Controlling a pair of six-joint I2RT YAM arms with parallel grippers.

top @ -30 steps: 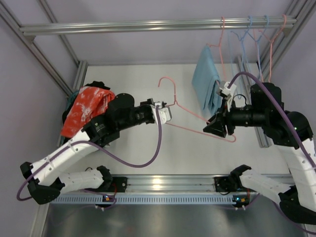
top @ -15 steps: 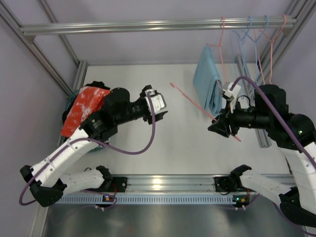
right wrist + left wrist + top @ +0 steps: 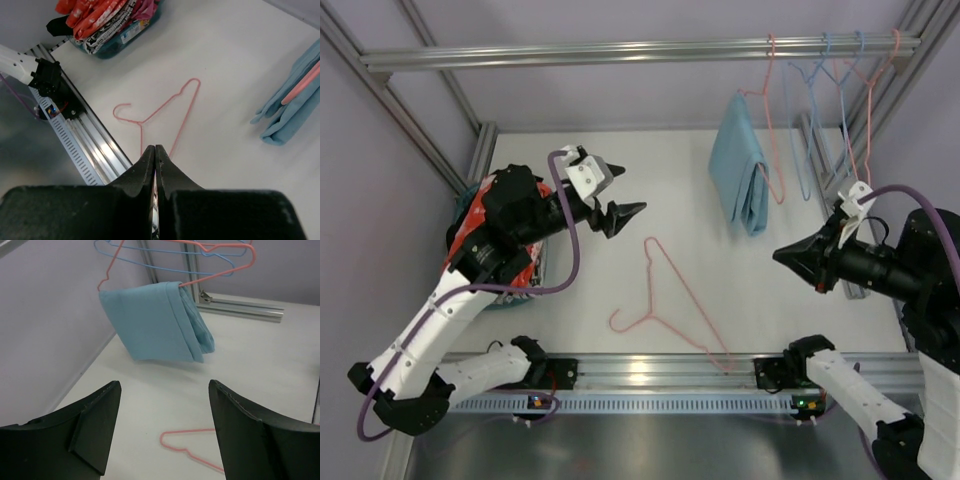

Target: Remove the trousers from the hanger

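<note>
The orange-red trousers (image 3: pixel 467 224) with white blotches lie in a pile at the far left, mostly hidden under my left arm; the right wrist view shows them (image 3: pixel 88 10) on top of that pile. A bare pink hanger (image 3: pixel 665 300) lies flat on the white table, and both wrist views show the hanger (image 3: pixel 186 445) (image 3: pixel 166 107). My left gripper (image 3: pixel 624 190) hangs open above the table with nothing between its fingers (image 3: pixel 165 386). My right gripper (image 3: pixel 778 255) is shut and empty (image 3: pixel 155 149), to the right of the hanger.
A light blue folded cloth (image 3: pixel 744 176) hangs on a pink hanger from the top rail (image 3: pixel 620 50). Several empty blue and pink hangers (image 3: pixel 832 95) hang to its right. The pile sits in a teal bin (image 3: pixel 126 36). An aluminium rail (image 3: pixel 650 370) runs along the near edge.
Both grippers let go of the pink hanger, which dropped flat onto the table. The left gripper opened and swung back left; the right one shut and pulled back right.
</note>
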